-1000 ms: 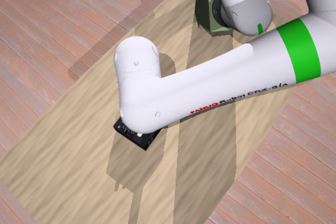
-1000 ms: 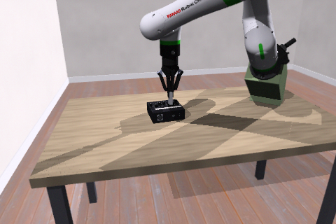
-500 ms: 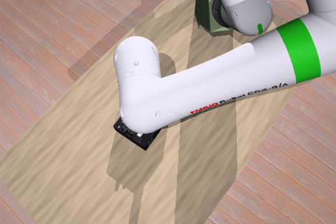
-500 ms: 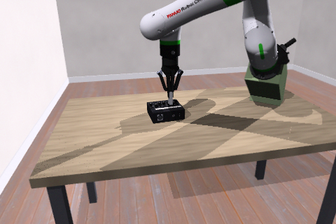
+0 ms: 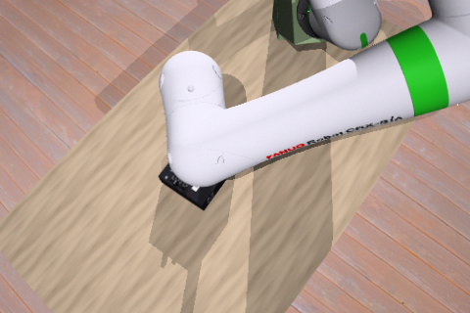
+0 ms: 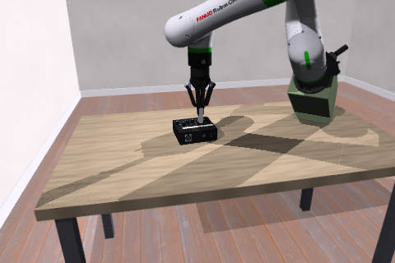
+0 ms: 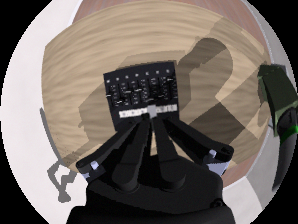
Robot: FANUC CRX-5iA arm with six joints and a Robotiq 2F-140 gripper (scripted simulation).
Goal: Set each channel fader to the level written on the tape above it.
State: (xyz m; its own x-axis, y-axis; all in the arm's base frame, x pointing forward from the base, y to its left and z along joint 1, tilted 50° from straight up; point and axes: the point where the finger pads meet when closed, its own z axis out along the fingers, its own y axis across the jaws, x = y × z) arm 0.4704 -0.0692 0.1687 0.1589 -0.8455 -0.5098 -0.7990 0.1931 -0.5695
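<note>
The lighting desk (image 6: pixel 194 130) is a small black box standing on its feet on the wooden table. It also shows in the wrist view (image 7: pixel 143 94), with a row of several faders and a white tape strip along its near edge. In the overhead view only a corner of the desk (image 5: pixel 193 192) shows under my arm. My gripper (image 6: pixel 200 117) is shut, fingers together, pointing straight down with the tips at the desk's top on its right part. In the wrist view the fingertips (image 7: pixel 153 113) sit at the tape strip. The fader levels are too small to read.
My green base block (image 6: pixel 312 106) stands on the table's far right. A white wall runs along the left. The table edges lie well away from the desk on all sides.
</note>
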